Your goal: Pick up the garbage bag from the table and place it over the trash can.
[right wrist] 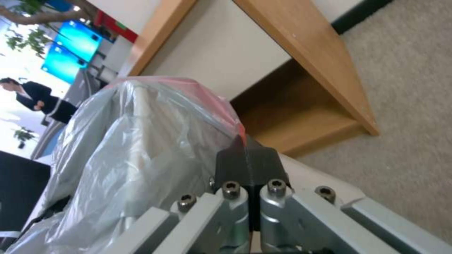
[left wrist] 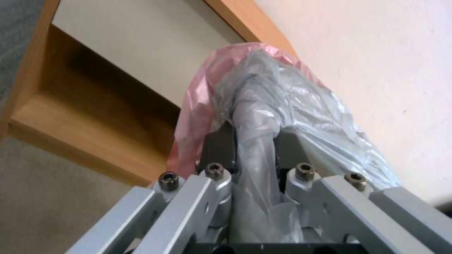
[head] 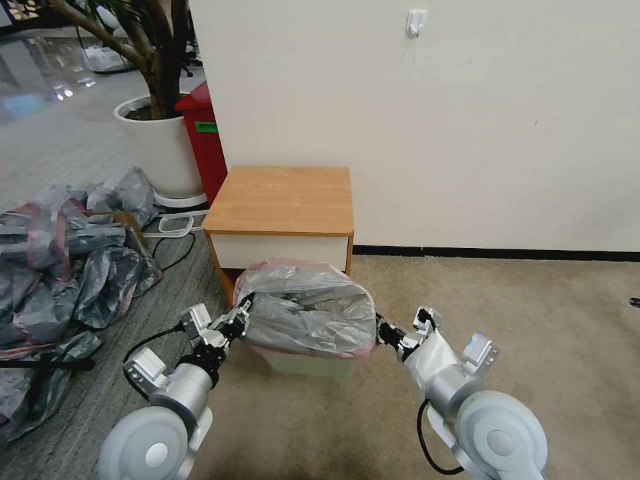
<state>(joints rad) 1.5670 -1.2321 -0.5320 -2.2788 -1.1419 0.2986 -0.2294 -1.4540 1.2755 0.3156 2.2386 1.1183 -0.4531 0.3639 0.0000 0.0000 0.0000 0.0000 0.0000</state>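
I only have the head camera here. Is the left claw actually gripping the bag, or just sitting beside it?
Observer: Gripping. In the left wrist view, a thick grey fold of the bag is bunched between the fingers of the left claw.
Operator: And the right side?
Observer: In the right wrist view, the right claw has its fingers pressed together, and the pink edge of the bag runs right into the tips.
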